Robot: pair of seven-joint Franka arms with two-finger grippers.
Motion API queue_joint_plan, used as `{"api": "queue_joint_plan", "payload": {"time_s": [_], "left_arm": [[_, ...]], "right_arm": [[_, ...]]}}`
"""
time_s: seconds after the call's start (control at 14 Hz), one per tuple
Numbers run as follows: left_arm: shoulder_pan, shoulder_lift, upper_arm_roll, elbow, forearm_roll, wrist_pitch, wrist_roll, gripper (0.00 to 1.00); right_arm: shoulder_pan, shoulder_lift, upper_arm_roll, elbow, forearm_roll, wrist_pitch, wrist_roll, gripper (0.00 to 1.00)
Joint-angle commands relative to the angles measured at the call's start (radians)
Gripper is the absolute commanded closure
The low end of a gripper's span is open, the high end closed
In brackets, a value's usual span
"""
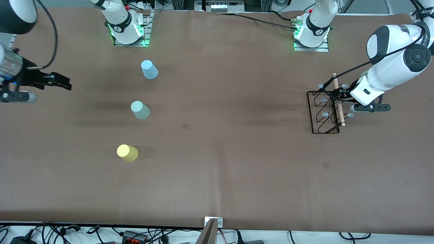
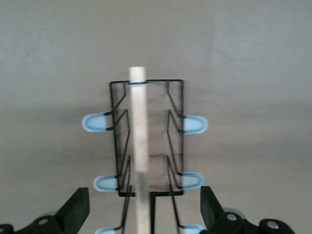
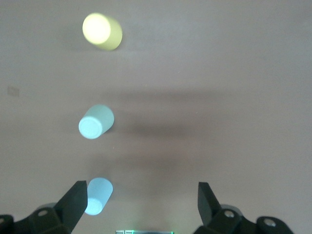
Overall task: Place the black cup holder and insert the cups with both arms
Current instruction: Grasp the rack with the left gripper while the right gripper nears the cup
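Observation:
The black cup holder (image 1: 323,113) stands on the brown table toward the left arm's end, its wooden dowel handle (image 1: 338,101) along the top. In the left wrist view the holder (image 2: 146,136) shows its light-blue-tipped pegs (image 2: 96,122). My left gripper (image 1: 335,94) is over the holder, open, its jaws wide on either side of the dowel (image 2: 139,146) and not touching it. Three cups stand in a row toward the right arm's end: light blue (image 1: 149,69), mint green (image 1: 140,109), yellow (image 1: 127,152). My right gripper (image 1: 66,84) is open and empty, up beside the cups.
The arm bases (image 1: 127,32) (image 1: 312,34) stand along the table's back edge. A metal bracket (image 1: 212,227) and cables sit at the front edge. Two small dark patches (image 1: 185,126) (image 1: 326,165) mark the table cover.

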Motion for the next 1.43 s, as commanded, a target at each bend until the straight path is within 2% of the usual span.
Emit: {"api": "queue_joint_plan", "payload": {"time_s": [0.0, 0.29, 0.5, 0.57, 0.71, 0.79, 0.93, 1.07, 1.14, 1.29, 1.36], "left_arm": [[0.038, -0.034, -0.009, -0.070, 0.014, 0.047, 0.051, 0.07], [0.035, -0.032, -0.010, -0.158, 0.012, 0.153, 0.040, 0.13], [0.032, -0.029, -0.047, -0.158, 0.008, 0.154, 0.005, 0.25], [0.032, -0.029, -0.068, -0.159, 0.008, 0.154, -0.039, 0.32], [0.032, -0.029, -0.113, -0.161, 0.008, 0.154, -0.078, 0.54], [0.033, -0.028, -0.113, -0.161, 0.008, 0.156, -0.079, 0.59], [0.041, -0.026, -0.113, -0.161, 0.008, 0.156, -0.078, 0.59], [0.050, -0.026, -0.113, -0.161, 0.008, 0.156, -0.066, 0.60], [0.056, -0.026, -0.113, -0.159, 0.008, 0.156, -0.064, 0.67], [0.058, -0.026, -0.112, -0.156, 0.008, 0.156, -0.066, 0.91], [0.064, -0.026, -0.112, -0.153, 0.008, 0.156, -0.066, 0.99]], "right_arm": [[0.012, 0.010, 0.000, -0.068, -0.005, 0.013, 0.026, 0.00], [0.097, 0.119, 0.002, -0.120, 0.003, 0.141, 0.146, 0.00], [0.179, 0.175, 0.002, -0.193, 0.004, 0.262, 0.206, 0.00], [0.180, 0.172, 0.002, -0.232, 0.004, 0.290, 0.233, 0.00], [0.215, 0.175, 0.002, -0.290, 0.004, 0.352, 0.298, 0.00], [0.226, 0.178, 0.002, -0.316, 0.004, 0.394, 0.338, 0.00], [0.263, 0.188, 0.002, -0.356, 0.004, 0.468, 0.359, 0.00], [0.257, 0.213, 0.000, -0.361, 0.004, 0.479, 0.361, 0.00], [0.259, 0.227, 0.000, -0.359, 0.004, 0.484, 0.361, 0.00], [0.262, 0.257, 0.002, -0.359, 0.006, 0.516, 0.369, 0.00], [0.262, 0.270, 0.000, -0.359, 0.004, 0.530, 0.369, 0.00]]}}
